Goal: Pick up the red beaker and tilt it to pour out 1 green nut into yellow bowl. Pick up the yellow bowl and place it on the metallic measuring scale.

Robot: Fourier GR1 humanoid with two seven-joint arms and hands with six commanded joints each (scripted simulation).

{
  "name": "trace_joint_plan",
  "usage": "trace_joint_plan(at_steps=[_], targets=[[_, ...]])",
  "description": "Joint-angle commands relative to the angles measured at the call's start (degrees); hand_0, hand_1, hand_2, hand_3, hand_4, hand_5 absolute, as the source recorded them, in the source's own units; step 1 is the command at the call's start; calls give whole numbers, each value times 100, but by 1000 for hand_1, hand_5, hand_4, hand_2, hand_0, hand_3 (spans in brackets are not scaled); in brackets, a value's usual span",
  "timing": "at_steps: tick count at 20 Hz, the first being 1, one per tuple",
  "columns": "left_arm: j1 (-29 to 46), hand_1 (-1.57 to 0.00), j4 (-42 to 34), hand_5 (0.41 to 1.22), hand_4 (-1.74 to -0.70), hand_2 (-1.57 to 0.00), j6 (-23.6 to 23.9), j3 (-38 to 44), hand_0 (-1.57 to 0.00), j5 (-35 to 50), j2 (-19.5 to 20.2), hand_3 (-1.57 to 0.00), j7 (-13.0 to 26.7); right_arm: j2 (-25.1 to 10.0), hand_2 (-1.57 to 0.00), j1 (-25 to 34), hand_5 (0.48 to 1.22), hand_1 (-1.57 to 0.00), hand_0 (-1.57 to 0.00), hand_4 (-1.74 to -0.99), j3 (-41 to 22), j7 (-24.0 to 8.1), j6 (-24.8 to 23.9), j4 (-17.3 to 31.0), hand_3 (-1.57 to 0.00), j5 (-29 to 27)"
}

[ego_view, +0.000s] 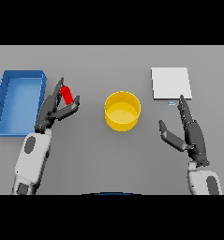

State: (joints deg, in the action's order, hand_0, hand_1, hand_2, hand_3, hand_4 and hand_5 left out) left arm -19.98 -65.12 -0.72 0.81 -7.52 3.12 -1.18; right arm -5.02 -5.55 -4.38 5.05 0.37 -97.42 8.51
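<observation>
- Left hand [57,108] is open around the red beaker [67,95], just right of the blue tray [5,105].
- Yellow bowl [122,110] sits mid-bench, apart from both hands.
- Right hand [188,131] hangs open and empty, fingertips near the scale [171,83].

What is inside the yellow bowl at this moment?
The yellow bowl shows only its own yellow floor; no green nut is visible inside. The near wall covers a small part of the floor, so that part cannot be checked.
</observation>
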Motion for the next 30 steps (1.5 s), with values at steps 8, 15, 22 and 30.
trace_joint_plan(at_steps=[8,15,22,30], targets=[[-643,1,817,715,-1332,1,-1,142,1,-39,2,1,-163,29,1,-14,682,1,1,-1311,-11,108,-55,18,1,62],[-914,-701,1235,949,-1441,-715,394,337,-681,-2,-250,-706,-458,-47,1,55,683,1,1,-1285,42,-49,-79,-19,1,75],[-998,-1388,1415,1129,-1553,-1391,686,403,-1384,-207,-333,-1390,-926,-33,1,116,682,1,1,-1303,59,32,33,98,1,-50],[-1075,-1540,669,1097,-1709,-1541,935,87,-1540,-126,-185,-1541,-748,34,1,71,672,1,1,-1255,-125,221,-62,125,1,255]])
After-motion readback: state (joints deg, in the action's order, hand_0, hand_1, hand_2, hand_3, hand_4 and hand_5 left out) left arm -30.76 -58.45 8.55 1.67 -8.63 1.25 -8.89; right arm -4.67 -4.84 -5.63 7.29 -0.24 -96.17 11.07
